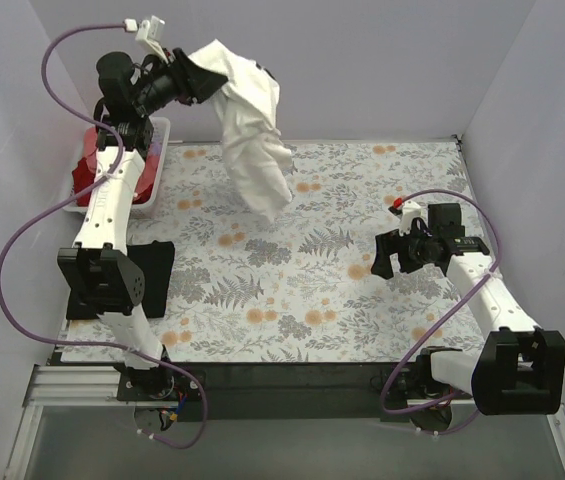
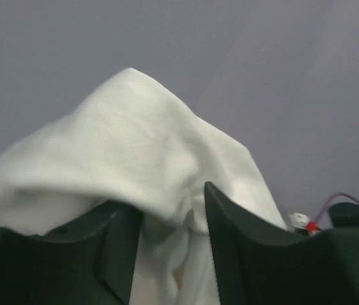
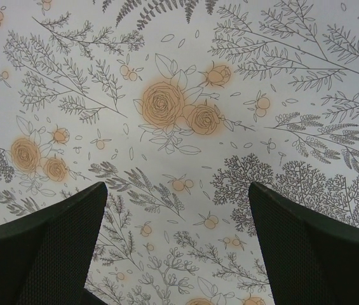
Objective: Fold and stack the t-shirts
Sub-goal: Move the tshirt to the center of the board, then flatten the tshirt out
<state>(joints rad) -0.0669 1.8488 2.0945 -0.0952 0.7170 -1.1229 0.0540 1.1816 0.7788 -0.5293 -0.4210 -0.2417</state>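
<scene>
White shirt: soft matt cloth, creased, faintly fuzzy. Tablecloth: smooth matt fabric, floral print noted. Right fingers: black matt plastic, fine mesh texture seen. Basket, far left: white plastic.

High rear overview, two wrist close-ups

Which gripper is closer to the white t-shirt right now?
Left. The left gripper holds the cream-white t-shirt up at the back; the right gripper hovers open over the tablecloth, well apart.
</scene>
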